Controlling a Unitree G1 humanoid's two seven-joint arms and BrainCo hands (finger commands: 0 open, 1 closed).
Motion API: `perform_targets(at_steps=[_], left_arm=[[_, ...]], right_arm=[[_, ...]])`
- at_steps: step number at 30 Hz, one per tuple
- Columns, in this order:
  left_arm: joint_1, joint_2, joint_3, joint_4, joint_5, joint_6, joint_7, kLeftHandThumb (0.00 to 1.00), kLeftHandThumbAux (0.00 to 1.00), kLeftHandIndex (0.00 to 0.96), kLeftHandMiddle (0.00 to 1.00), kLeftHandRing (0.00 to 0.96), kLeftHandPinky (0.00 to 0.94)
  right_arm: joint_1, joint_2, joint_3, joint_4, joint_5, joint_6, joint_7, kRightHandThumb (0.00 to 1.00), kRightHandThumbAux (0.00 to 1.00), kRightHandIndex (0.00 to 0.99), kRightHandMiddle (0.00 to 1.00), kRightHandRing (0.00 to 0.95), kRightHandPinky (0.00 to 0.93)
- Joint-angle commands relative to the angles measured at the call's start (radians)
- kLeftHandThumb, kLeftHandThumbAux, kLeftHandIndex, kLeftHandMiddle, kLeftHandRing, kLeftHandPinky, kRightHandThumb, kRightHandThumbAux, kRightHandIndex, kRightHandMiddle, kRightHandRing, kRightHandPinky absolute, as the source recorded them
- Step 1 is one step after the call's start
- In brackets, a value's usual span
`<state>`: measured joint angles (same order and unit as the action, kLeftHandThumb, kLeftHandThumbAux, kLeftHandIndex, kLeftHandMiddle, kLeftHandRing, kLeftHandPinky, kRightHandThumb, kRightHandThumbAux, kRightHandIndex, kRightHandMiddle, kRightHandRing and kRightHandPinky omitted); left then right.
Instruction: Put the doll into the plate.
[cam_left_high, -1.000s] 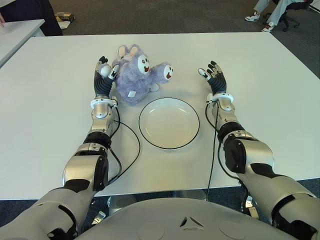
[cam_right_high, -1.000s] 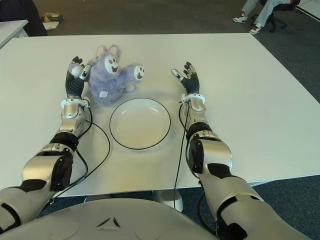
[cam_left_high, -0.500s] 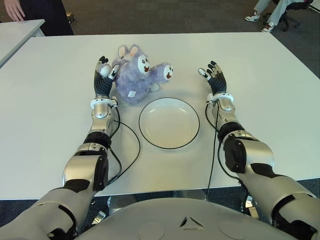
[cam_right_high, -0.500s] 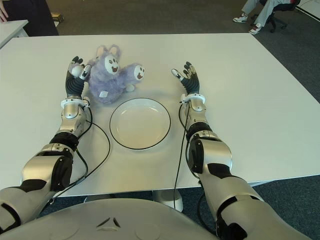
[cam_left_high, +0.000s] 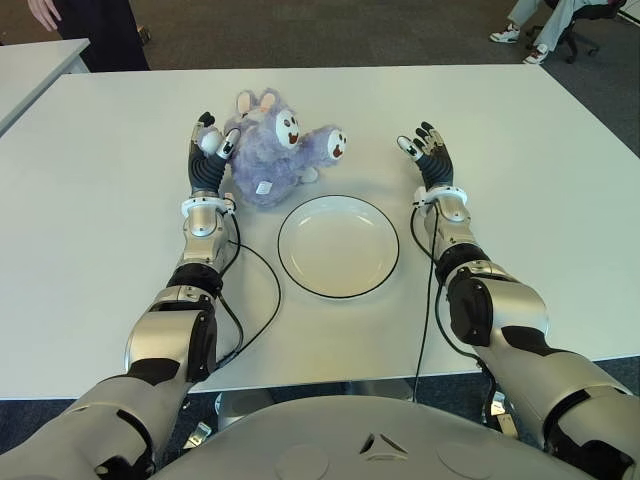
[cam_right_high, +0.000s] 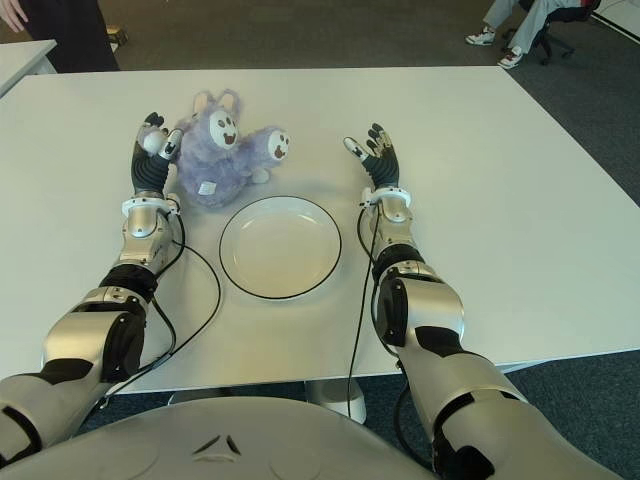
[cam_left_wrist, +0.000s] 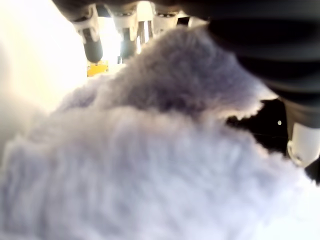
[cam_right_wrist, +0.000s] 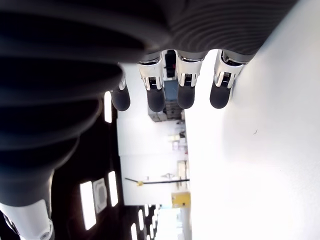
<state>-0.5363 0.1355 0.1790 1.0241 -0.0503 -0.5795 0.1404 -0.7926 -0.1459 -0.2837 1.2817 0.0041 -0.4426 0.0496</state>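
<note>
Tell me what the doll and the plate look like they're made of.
The doll looks like soft plush: fuzzy lilac pile, seen close in the left wrist view. The plate looks like glazed ceramic, possibly melamine: smooth white surface with a thin dark rim.

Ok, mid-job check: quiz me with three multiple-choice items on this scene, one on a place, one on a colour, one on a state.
1. Where is the plush doll?
A. in the plate
B. on the table beyond the plate, beside the left hand
C. in the right hand

2. What colour is the doll's fur?
A. purple
B. green
C. orange

3. How is the right hand?
A. clenched on the doll
B. open, holding nothing
C. gripping the plate

B: the white plate is bare, and the left hand stands against the fur.
A: lavender fur.
B: fingers spread.
</note>
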Motion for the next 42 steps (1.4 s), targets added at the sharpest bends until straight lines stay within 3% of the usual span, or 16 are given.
perform_targets(at_steps=[1, 42], left_arm=[[0.117, -0.026, -0.008, 0.081, 0.016, 0.01, -0.007, 0.0, 0.493, 0.0, 0.082, 0.064, 0.023], [0.03, 0.018, 0.007, 0.161, 0.002, 0.024, -0.033, 0.0, 0.472, 0.0, 0.082, 0.057, 0.002]], right_arm=[[0.073, 0.022, 0.001, 0.05, 0.006, 0.056, 0.003, 0.074, 0.646, 0.018, 0.055, 0.04, 0.026], [0.021, 0.038, 0.018, 0.057, -0.001, 0.087, -0.007, 0.049, 0.631, 0.026, 0.057, 0.046, 0.044]])
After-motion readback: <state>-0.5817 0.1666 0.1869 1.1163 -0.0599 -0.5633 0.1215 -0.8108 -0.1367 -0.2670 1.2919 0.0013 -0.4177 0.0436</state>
